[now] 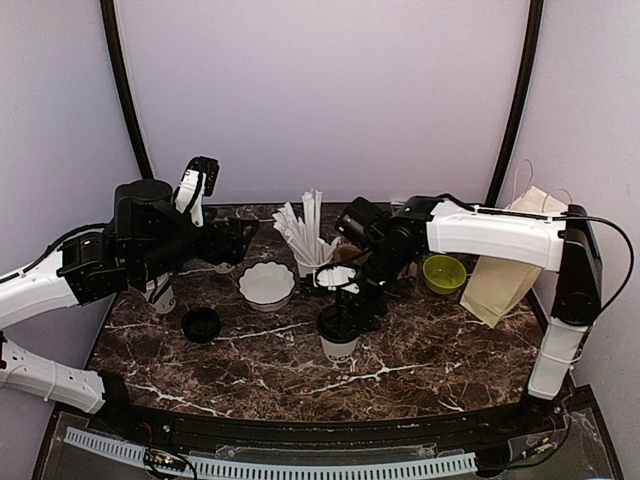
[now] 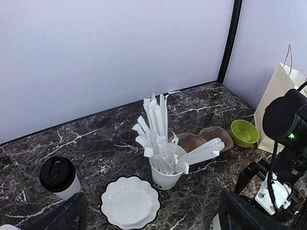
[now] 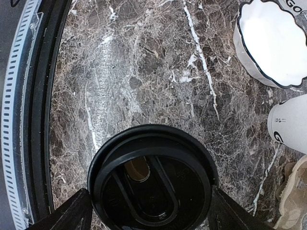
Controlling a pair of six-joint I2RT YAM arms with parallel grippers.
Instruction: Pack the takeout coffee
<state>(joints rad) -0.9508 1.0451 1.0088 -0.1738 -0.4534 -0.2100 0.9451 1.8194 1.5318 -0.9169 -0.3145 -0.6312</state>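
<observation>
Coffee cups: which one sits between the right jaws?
The front-centre cup, straddled by the right jaws. The other cup stands free beside the scalloped bowl.

Dark brown marble surface (image 1: 250, 370), veined in white and tan. A coffee cup (image 3: 151, 182) shows its glossy black lid. A second coffee cup (image 2: 58, 176) is white with a black lid. The scalloped bowl (image 1: 267, 284) is white with a thin dark rim. White wrapped straws (image 2: 158, 129) fill a white straw cup (image 2: 165, 179) marked with black lettering. The small bowl (image 1: 444, 273) is lime green, the cardboard tray (image 2: 206, 139) is brown and the paper bag (image 1: 510, 260) is pale tan. The robot arms (image 1: 490, 235) are black and white. The backdrop (image 1: 320, 90) is pale lilac.
</observation>
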